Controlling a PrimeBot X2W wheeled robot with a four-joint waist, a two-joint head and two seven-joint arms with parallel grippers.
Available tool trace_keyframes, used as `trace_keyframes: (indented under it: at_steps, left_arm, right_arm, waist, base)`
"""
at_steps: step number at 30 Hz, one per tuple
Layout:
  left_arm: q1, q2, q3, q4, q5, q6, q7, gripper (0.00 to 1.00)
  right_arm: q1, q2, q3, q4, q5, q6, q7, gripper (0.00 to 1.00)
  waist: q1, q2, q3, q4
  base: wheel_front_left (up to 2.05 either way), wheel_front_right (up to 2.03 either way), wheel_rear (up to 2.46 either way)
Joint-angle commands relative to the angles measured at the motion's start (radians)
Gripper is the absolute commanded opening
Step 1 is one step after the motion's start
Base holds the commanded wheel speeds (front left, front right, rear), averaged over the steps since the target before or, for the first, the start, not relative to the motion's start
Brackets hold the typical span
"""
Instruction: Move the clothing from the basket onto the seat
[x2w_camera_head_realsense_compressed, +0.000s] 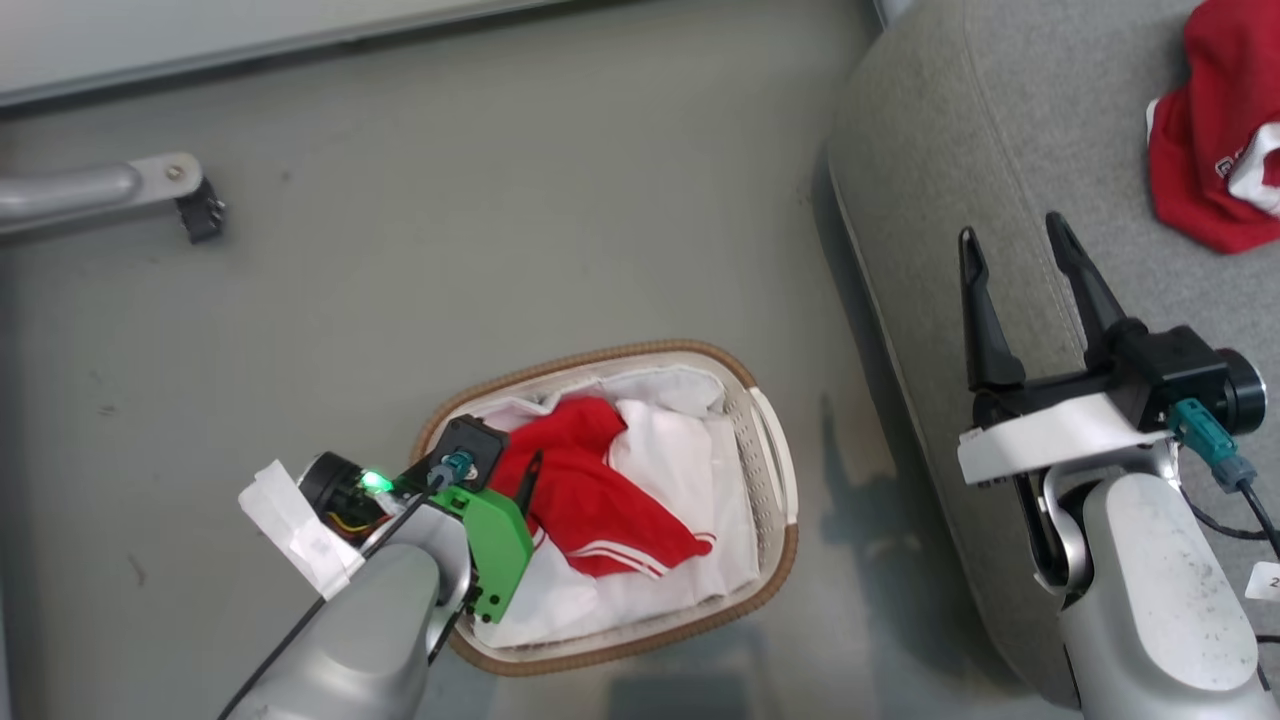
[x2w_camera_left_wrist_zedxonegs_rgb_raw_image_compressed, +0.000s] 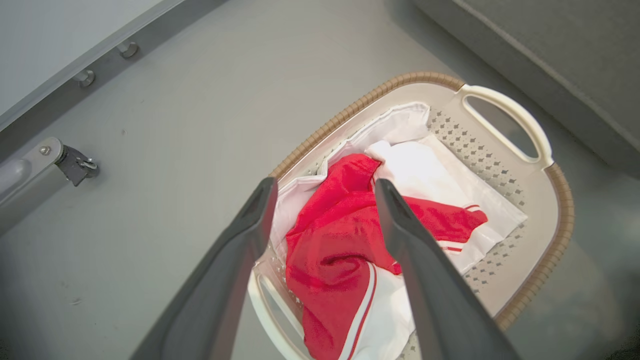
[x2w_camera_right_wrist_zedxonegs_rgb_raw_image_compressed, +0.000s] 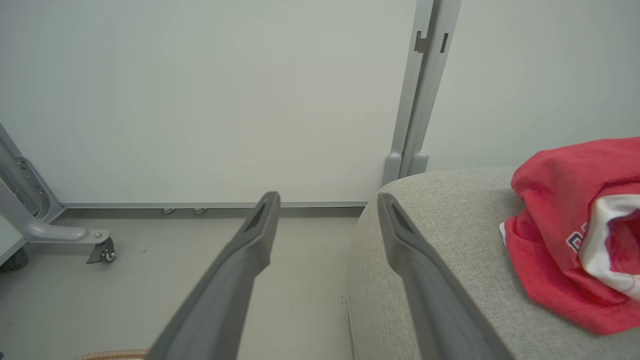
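clothing (x2w_camera_head_realsense_compressed: 600, 500) lay in two places: one red garment (x2w_camera_left_wrist_zedxonegs_rgb_raw_image_compressed: 335, 245) with white stripes crumpled in the basket (x2w_camera_head_realsense_compressed: 778, 470) on the white liner sheet (x2w_camera_head_realsense_compressed: 680, 440), and a second garment (x2w_camera_head_realsense_compressed: 1210, 150), lettered, on the seat (x2w_camera_head_realsense_compressed: 1000, 130). your head view took in both; your left wrist view gave the basket one, your right wrist view the seat one and a wall (x2w_camera_right_wrist_zedxonegs_rgb_raw_image_compressed: 200, 100). your left gripper (x2w_camera_left_wrist_zedxonegs_rgb_raw_image_compressed: 325, 187) hung spread wide over the basket garment, holding nothing; whether its tips touched fabric you couldn't tell. your right gripper (x2w_camera_head_realsense_compressed: 1010, 232) stood wide over the seat's edge, empty.
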Motion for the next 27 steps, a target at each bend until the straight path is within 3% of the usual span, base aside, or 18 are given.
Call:
trace_keyframes:
  at_steps: [1,9,23,24,25,27]
  left_arm:
    - [-0.029,0.011,-0.018,0.024,-0.018,0.001,0.018,1.00]
    - [-0.113,0.057,-0.117,0.142,-0.058,0.002,0.111,1.00]
    - [-0.173,0.108,-0.144,0.228,-0.077,0.008,0.216,1.00]
    - [-0.172,0.110,-0.145,0.231,-0.080,0.009,0.224,0.95]
    - [-0.171,0.111,-0.143,0.233,-0.084,0.010,0.230,0.60]
    - [-0.167,0.111,-0.143,0.236,-0.087,0.015,0.236,0.36]
  right_arm:
    - [-0.022,-0.002,0.002,-0.007,0.007,-0.001,-0.002,1.00]
    - [-0.079,-0.002,0.037,-0.029,0.040,-0.001,-0.002,1.00]
    - [-0.112,-0.002,0.067,-0.028,0.083,-0.001,-0.002,1.00]
    - [-0.114,-0.002,0.069,-0.027,0.086,-0.001,-0.002,1.00]
    - [-0.114,-0.002,0.070,-0.025,0.089,-0.001,-0.002,1.00]
    - [-0.115,-0.002,0.072,-0.022,0.092,-0.001,-0.002,1.00]
  waist:
    - [0.0000,0.0000,0.116,-0.077]
    - [0.0000,0.0000,0.226,-0.139]
    - [0.0000,0.0000,0.308,-0.195]
    - [0.0000,0.0000,0.309,-0.196]
    - [0.0000,0.0000,0.309,-0.197]
    - [0.0000,0.0000,0.307,-0.197]
  base:
    - [0.00,0.00,0.00]
    - [0.00,0.00,0.00]
    - [0.00,0.00,0.00]
    - [0.00,0.00,0.00]
    - [0.00,0.00,0.00]
    - [0.00,0.00,0.00]
